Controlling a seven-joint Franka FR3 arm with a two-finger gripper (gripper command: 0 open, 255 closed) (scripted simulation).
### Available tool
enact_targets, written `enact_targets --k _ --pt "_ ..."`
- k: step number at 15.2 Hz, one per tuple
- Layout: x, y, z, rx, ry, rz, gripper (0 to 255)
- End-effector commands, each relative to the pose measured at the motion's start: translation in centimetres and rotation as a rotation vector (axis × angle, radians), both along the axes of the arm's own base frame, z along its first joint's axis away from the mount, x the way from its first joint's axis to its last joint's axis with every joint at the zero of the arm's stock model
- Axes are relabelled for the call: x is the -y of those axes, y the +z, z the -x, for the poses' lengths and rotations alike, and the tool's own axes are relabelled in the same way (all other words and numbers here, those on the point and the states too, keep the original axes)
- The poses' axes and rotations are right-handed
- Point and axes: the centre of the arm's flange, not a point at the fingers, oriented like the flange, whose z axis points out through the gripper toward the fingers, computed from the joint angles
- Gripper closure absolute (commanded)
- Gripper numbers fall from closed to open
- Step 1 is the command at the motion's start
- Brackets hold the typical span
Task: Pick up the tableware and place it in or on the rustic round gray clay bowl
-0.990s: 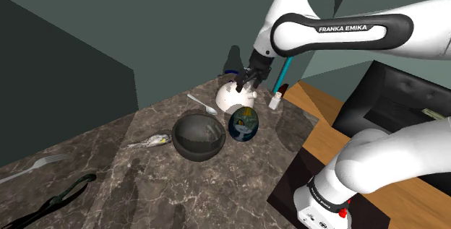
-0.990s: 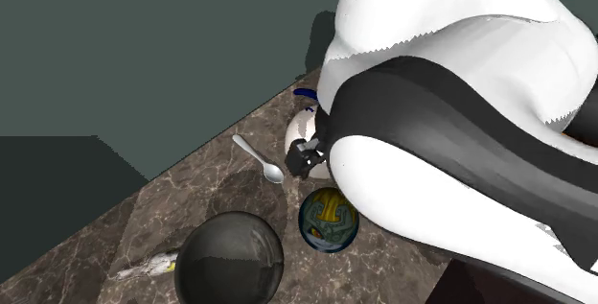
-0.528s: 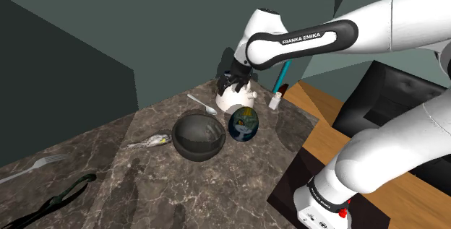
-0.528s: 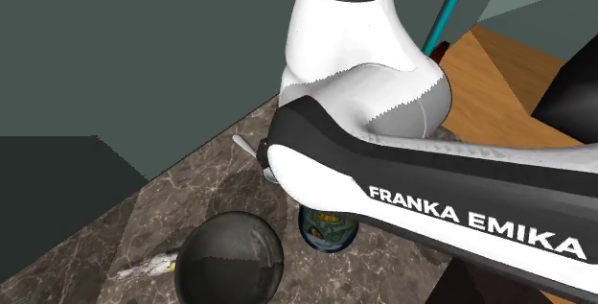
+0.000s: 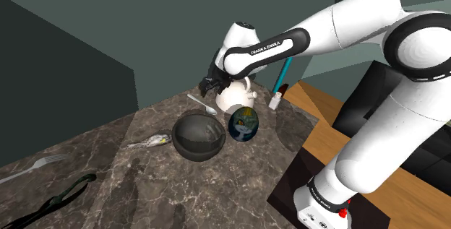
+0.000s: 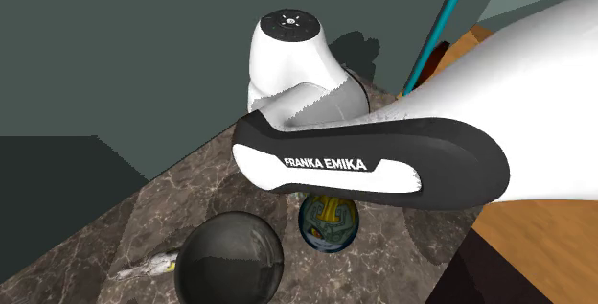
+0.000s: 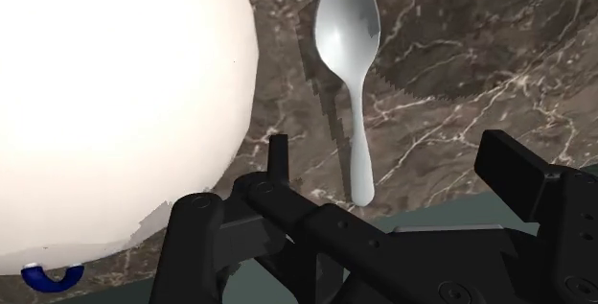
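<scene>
A silver spoon (image 5: 202,105) (image 7: 353,72) lies flat on the dark marble counter, just beyond the dark grey round bowl (image 5: 198,136) (image 6: 230,259). My black gripper (image 5: 209,84) (image 7: 391,158) hovers above the spoon's handle end, open, with the handle seen between the two fingers and nothing clasped. In the second exterior view the arm covers the spoon. The bowl holds nothing.
A white round vessel (image 5: 235,97) (image 7: 115,110) stands close beside the gripper. A painted egg-shaped jar (image 5: 243,123) (image 6: 329,221) sits next to the bowl. A small fish-like item (image 5: 149,141), a fork (image 5: 32,166), black tongs (image 5: 50,204) and a teal-handled brush (image 5: 280,79) also lie about.
The arm has swung toward the shoulder view's left; the gripper went from over the white vessel to over the spoon. Nothing on the counter moved.
</scene>
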Motion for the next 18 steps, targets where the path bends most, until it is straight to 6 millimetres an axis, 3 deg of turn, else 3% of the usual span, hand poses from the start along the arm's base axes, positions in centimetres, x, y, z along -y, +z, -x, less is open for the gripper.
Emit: enact_targets --k 1,3,10,18 --pt "-0.7 -1.8 -2.3 0.015 0.000 -0.005 0" --pt "-1.2 -3.1 -4.1 0.028 0.001 -0.008 0" --pt "-1.6 -6.7 -4.9 0.028 0.001 -0.008 0" --pt "-1.7 -7.0 -5.0 0.028 0.001 -0.008 0"
